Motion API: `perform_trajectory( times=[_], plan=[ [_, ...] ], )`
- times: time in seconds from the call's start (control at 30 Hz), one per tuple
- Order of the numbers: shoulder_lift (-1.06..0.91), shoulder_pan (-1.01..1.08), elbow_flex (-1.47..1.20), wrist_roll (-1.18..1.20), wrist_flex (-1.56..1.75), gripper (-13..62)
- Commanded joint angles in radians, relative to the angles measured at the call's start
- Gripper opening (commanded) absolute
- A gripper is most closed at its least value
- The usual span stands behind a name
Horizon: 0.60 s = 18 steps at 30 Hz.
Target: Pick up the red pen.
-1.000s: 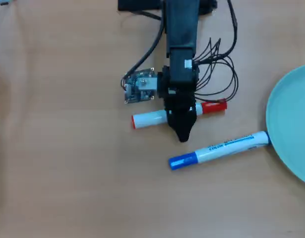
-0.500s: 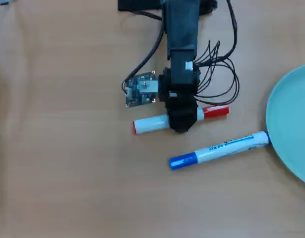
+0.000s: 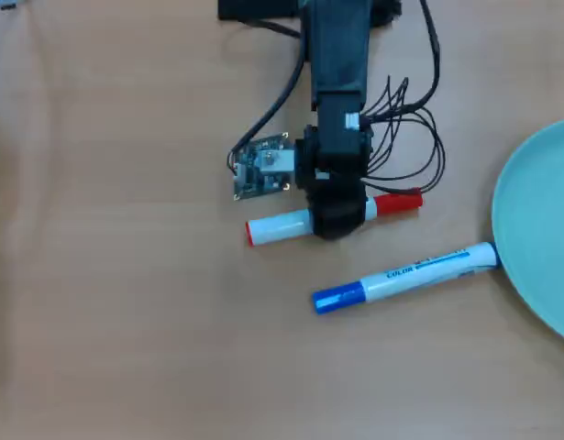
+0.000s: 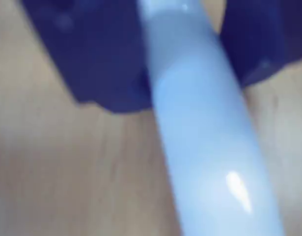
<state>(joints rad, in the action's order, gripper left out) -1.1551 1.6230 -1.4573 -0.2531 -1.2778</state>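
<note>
The red pen (image 3: pixel 280 225) lies on the wooden table in the overhead view. Its red cap (image 3: pixel 398 203) points right and its thin red band is at the left end. My gripper (image 3: pixel 337 220) is down over the middle of the barrel and hides that part. In the wrist view the white barrel (image 4: pixel 205 147) runs between my two dark jaws. The gripper (image 4: pixel 185 86) has one jaw on each side, and both appear to press against the barrel. The pen looks level with the table.
A white marker with a blue cap (image 3: pixel 405 275) lies just in front of the red pen. A pale green plate (image 3: pixel 538 229) is at the right edge. A small circuit board (image 3: pixel 261 168) and loose black cables (image 3: pixel 410 137) sit beside the arm.
</note>
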Motion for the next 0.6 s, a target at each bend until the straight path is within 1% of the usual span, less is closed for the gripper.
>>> perform_trajectory(
  times=[0.0,0.13,0.2,0.33,0.57],
  plan=[
    [-0.005,-0.009,-0.002,0.02,-0.017,-7.5],
    [-0.031,-0.02,-0.002,0.147,-0.038,-7.3],
    [-0.095,-0.028,0.003,0.189,-0.072,-7.3],
    [-0.241,-0.051,0.009,0.202,-0.129,-7.3],
    [-0.339,-0.051,0.08,0.212,-0.25,-7.2]
  ],
)
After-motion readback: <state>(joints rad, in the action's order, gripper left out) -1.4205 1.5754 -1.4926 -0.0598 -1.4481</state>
